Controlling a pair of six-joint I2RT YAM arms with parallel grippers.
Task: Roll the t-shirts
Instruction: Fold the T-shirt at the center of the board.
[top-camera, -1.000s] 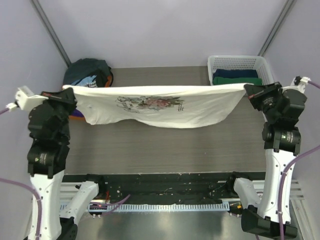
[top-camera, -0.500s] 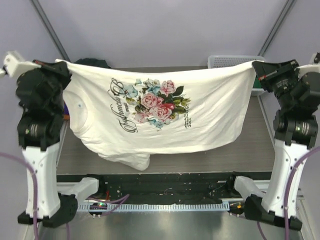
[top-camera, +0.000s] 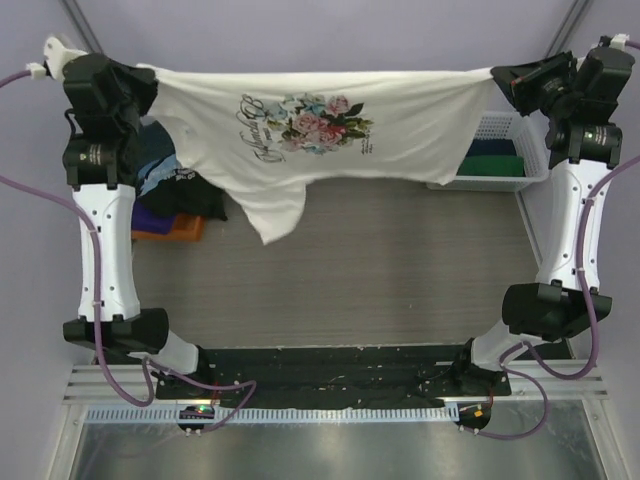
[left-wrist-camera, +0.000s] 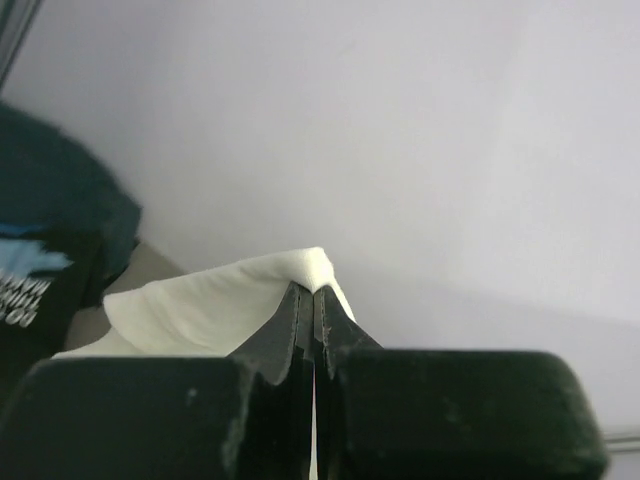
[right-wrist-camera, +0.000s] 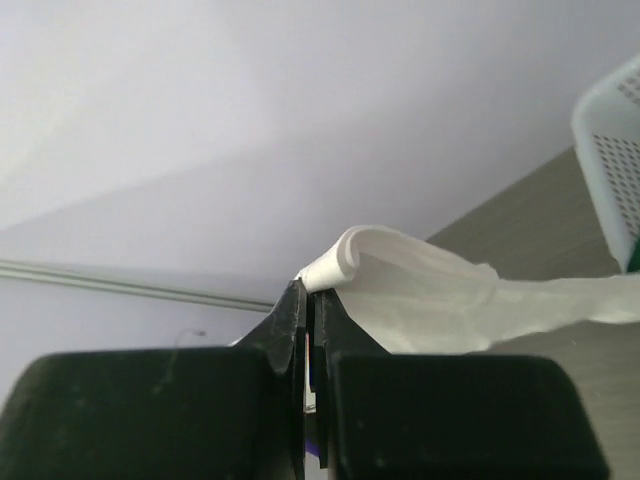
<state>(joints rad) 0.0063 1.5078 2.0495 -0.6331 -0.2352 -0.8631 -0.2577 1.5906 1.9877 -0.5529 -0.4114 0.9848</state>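
We hold the cream shirt (top-camera: 400, 115) stretched in the air between our left gripper (left-wrist-camera: 312, 298) and right gripper (right-wrist-camera: 306, 292), each clamped tight on 1 edge. This shirt isn't rolled yet; it must first lie flat on the bench (top-camera: 400, 270) below.

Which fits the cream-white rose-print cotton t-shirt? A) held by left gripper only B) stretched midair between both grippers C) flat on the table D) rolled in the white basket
B: left gripper and right gripper each pinch an upper edge of the cream-white rose-print cotton t-shirt, hanging spread between them.
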